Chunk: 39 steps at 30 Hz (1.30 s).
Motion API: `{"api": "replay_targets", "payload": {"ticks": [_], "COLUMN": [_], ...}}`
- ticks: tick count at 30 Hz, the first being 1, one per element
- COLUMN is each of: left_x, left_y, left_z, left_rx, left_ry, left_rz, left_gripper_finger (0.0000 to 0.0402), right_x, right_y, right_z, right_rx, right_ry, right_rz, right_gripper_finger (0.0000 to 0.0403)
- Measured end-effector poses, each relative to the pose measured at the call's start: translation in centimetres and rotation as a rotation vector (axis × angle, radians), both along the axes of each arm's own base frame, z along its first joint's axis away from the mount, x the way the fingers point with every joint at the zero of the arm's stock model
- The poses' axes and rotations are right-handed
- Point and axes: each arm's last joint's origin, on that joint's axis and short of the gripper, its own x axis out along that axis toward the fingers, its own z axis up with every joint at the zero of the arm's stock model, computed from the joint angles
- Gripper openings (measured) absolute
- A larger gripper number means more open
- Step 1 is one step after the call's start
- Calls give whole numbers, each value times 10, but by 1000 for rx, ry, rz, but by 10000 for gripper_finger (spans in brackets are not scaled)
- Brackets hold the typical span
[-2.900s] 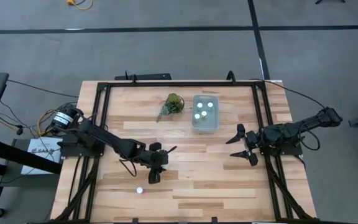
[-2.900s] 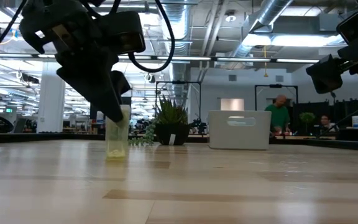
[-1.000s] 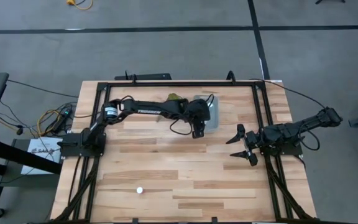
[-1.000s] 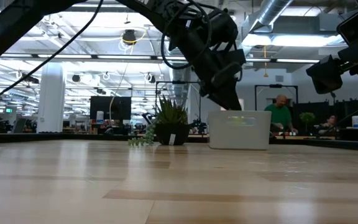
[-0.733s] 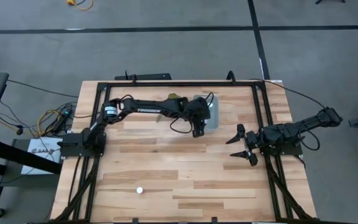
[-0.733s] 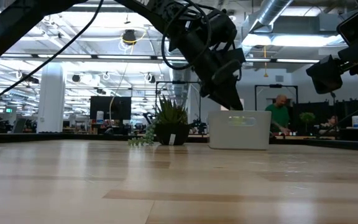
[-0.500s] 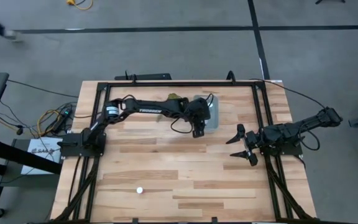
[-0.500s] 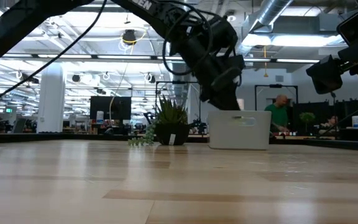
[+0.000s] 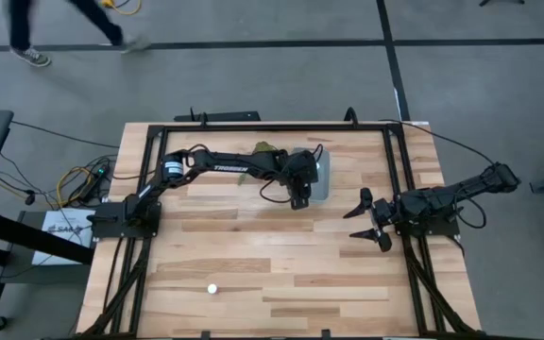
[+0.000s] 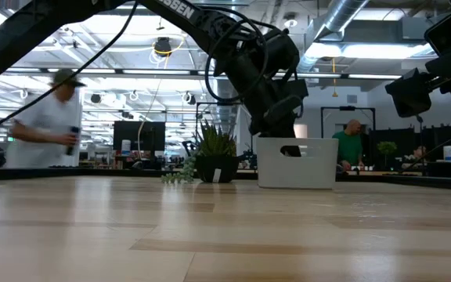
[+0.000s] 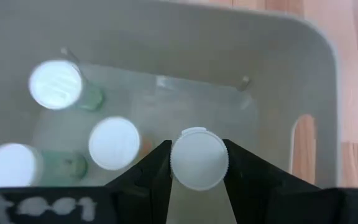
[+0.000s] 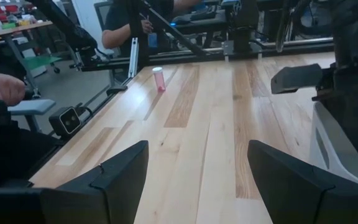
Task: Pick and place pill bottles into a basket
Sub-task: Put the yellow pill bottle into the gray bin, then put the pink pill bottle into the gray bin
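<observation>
Round-capped pill bottle (image 11: 199,158) — translucent basket (image 11: 303,81)

Open-plan robotics lab with a wooden test bench.

A butcher-block table (image 9: 281,264) in a black metal frame (image 9: 272,126) stands on a grey floor (image 9: 253,76) crossed by dark tape lines, cables (image 9: 78,175) trailing off one side. Behind it, a big hall shows exposed ceiling ducts (image 10: 351,27), rows of strip lights (image 10: 116,74), distant workstations, and a person (image 10: 49,125) walking past.
</observation>
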Motion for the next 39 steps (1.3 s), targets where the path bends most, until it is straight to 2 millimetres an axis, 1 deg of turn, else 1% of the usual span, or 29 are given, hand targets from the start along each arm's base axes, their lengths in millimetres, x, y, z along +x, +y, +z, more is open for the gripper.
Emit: {"api": "replay_targets", "payload": {"ticks": [7,19,21,24,28,32,36,39], "left_x": [0,0,0,3,7,6,-5,-24], "left_y": [0,-2,-2,-6,-13,-28,-47,-62], "left_z": [0,0,4,21,55,88,115,139], "left_rx": [3,-9,-1,17,41,61,44,21], "left_ry": [-1,2,9,-9,-36,-29,6,22], "left_rz": [-3,-36,-49,-73,-112,-167,-247,-262], "left_gripper_finger": [123,190,199,206,208,208,208,208], "right_x": [0,0,0,0,0,0,0,0], "right_y": [0,0,0,0,0,0,0,0], "right_z": [0,0,0,-1,-1,-1,-1,-1], "right_rx": [0,-1,-2,-4,-4,-3,-3,-3], "right_ry": [1,1,1,9,9,8,10,10], "right_rz": [0,1,1,1,1,0,3,2], "right_gripper_finger": [270,270,270,270,270,270,270,270]}}
